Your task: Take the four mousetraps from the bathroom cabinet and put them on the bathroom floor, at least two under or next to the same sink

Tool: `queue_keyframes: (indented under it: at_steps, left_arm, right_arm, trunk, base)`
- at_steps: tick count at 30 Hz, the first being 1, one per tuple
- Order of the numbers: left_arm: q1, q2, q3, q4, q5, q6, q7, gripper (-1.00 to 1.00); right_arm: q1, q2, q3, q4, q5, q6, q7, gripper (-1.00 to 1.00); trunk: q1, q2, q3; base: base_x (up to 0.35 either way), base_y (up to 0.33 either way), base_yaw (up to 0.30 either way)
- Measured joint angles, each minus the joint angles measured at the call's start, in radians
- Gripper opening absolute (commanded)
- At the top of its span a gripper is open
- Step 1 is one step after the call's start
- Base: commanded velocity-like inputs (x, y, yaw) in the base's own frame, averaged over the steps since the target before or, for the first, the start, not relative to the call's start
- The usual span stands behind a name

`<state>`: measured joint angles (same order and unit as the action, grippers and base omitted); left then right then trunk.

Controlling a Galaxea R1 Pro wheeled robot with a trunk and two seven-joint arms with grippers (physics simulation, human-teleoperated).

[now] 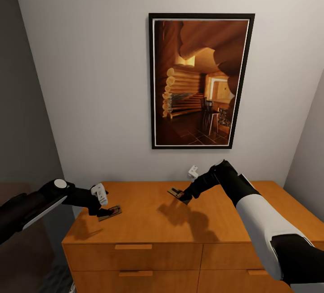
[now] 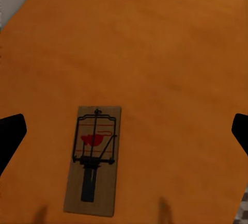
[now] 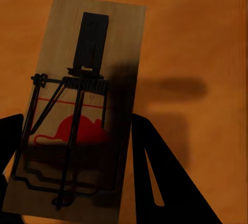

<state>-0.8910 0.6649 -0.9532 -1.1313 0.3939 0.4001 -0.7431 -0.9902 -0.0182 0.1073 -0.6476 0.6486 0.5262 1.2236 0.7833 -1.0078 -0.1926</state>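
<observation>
Right gripper (image 3: 72,172) clamps a tan, red-marked mousetrap (image 3: 85,84); left gripper (image 2: 124,136) gapes over another mousetrap (image 2: 94,159).

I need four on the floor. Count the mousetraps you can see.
2. One mousetrap lies on the cabinet top under the open left gripper; the other mousetrap is clamped in the right gripper. Others may be hidden.

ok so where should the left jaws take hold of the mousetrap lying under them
Probably the mousetrap across its two long board edges, coming straight down from above. It lies flat on the cabinet, its wire and red mouse print on top, and the left gripper hangs over it, jaws spread wider than the board.
</observation>
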Motion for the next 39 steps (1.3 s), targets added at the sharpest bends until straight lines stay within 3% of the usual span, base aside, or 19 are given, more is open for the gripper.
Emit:
queue_keyframes:
  at_steps: [6,13,39]
  left_arm:
    - [0.000,0.001,0.001,0.001,-0.001,0.001,0.001,1.00]
    - [0.000,0.001,0.001,0.004,-0.002,0.001,0.002,1.00]
    - [0.000,0.001,0.002,0.008,-0.003,-0.001,0.003,1.00]
  right_arm:
    - [0.000,0.001,0.002,0.000,0.000,0.000,-0.009,-1.00]
    - [0.000,0.002,0.032,-0.001,0.003,-0.002,-0.009,-1.00]
    - [0.000,0.017,0.036,0.009,0.004,-0.005,-0.014,-1.00]
  trunk:
    - [0.000,0.000,0.000]
    - [0.000,0.000,0.000]
    - [0.000,0.000,0.000]
  base:
    - [0.000,0.000,0.000]
    - [0.000,0.000,0.000]
    - [0.000,0.000,0.000]
